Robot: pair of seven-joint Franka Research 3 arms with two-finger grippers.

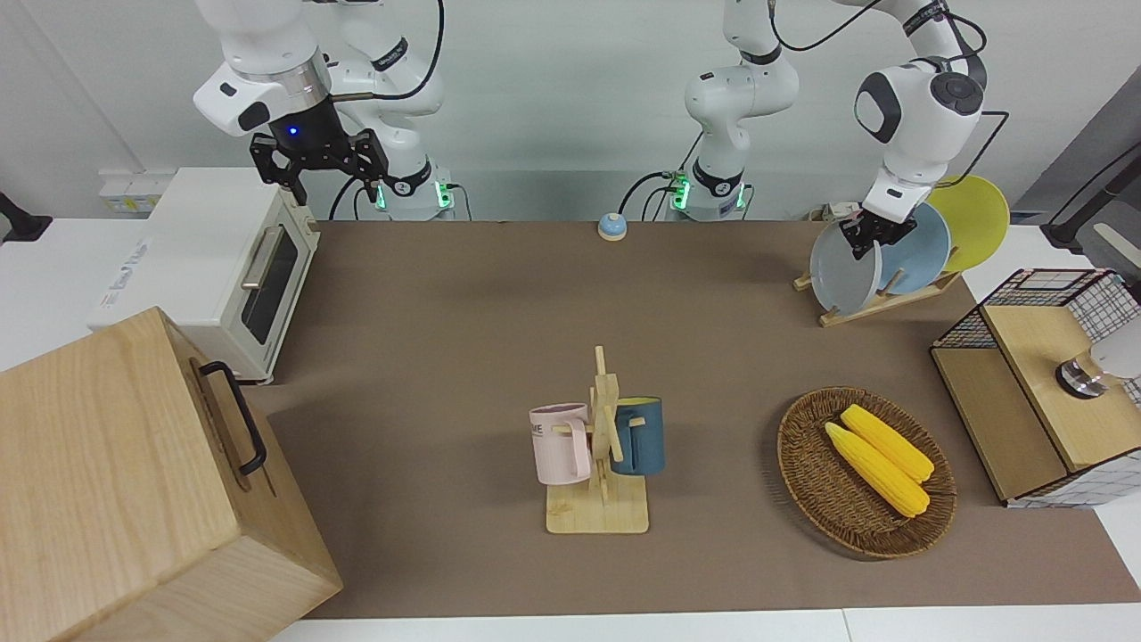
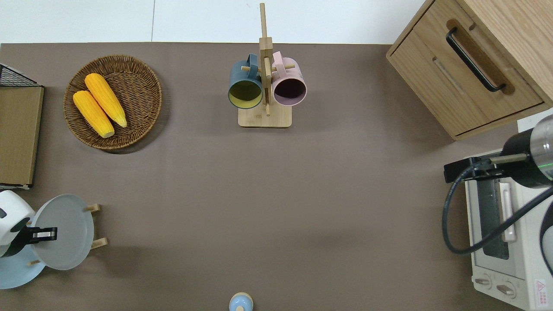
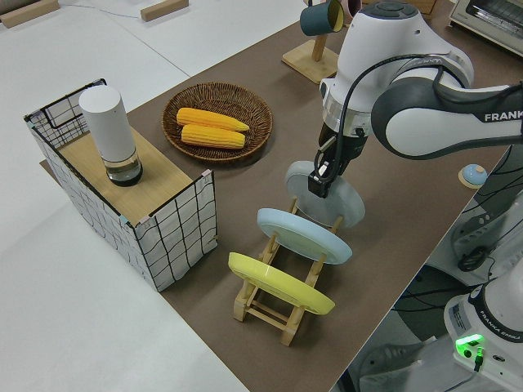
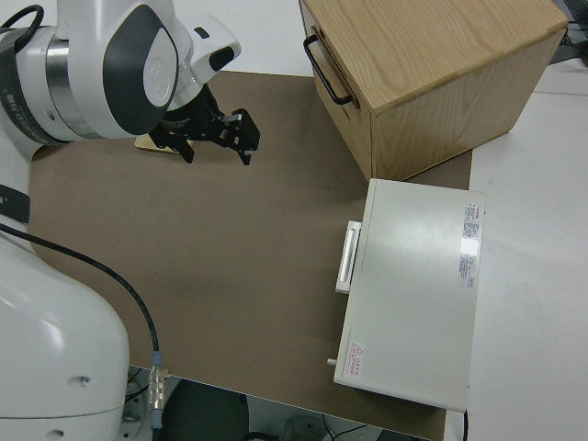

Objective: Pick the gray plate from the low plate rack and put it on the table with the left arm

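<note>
While the left gripper [image 1: 869, 234] sits at the top rim of the gray plate [image 1: 843, 271], one finger on each face, the step in hand looks like securing the pinch before any lift. Whether the fingers are clamped on the rim or only straddle it cannot be told from these views. The plate stands on edge in the end slot of the rack [image 3: 282, 304] nearest the middle of the table, at the left arm's end of the table [image 2: 276, 194], leaning against the pegs.

To do it well, I would hold firmly and well down on the rim, since a thin raised lip gives little purchase and the plate could swing in the pinch. Then draw it out along its own lean, up and away from the pegs, not straight sideways, so the lower edge clears the slats without dragging the rack. The blue plate [image 3: 303, 234] sits in the next slot, just beside it, so the pull should go away from that one. Bare table lies next to the rack toward the middle, a fair spot to lay it flat.

The plate is round, matte, pale blue-gray, with a shallow raised rim. The right arm is parked.
</note>
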